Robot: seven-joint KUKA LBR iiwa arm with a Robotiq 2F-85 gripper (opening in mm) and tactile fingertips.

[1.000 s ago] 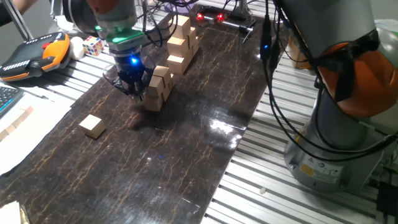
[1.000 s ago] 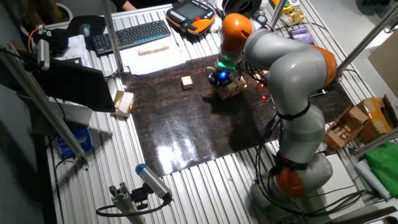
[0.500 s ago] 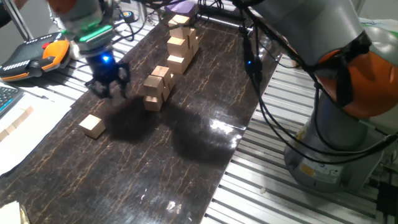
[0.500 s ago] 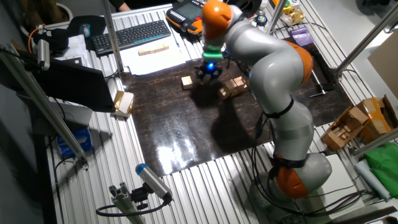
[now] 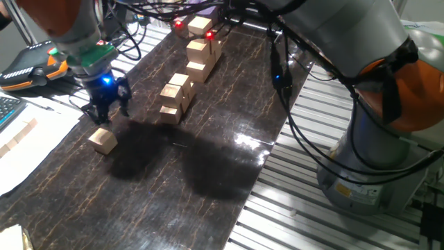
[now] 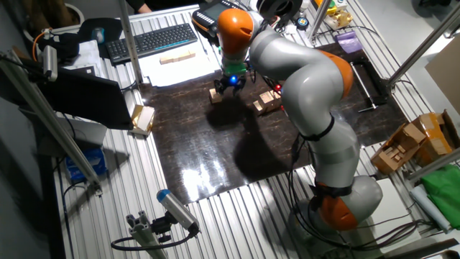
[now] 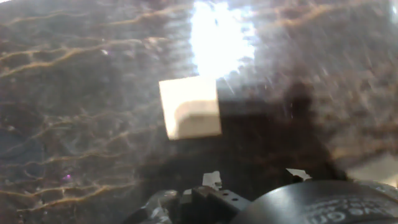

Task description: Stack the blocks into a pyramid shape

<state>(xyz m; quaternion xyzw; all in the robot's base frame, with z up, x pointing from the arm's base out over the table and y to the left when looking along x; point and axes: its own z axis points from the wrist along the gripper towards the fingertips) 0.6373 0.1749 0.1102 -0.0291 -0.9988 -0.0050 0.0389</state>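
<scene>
A single tan wooden block (image 5: 104, 141) lies on the dark mat at the left; it also shows in the other fixed view (image 6: 215, 94) and blurred in the hand view (image 7: 189, 107). A stepped pile of tan blocks (image 5: 175, 99) stands mid-mat, also seen in the other fixed view (image 6: 268, 102). My gripper (image 5: 106, 112) hangs just above and behind the single block, fingers spread and empty, well left of the pile. In the other fixed view the gripper (image 6: 228, 84) is right beside that block. The hand view shows my fingertips.
A taller tower of similar wooden cubes (image 5: 201, 43) stands at the mat's far end behind the pile. An orange teach pendant (image 5: 35, 64) and a keyboard (image 6: 154, 39) lie off the mat to the left. A row of wooden pieces (image 6: 177, 59) rests on paper.
My gripper has left the pile and swung left across the mat, coming in over the single block. The pile and the single block have not moved.
</scene>
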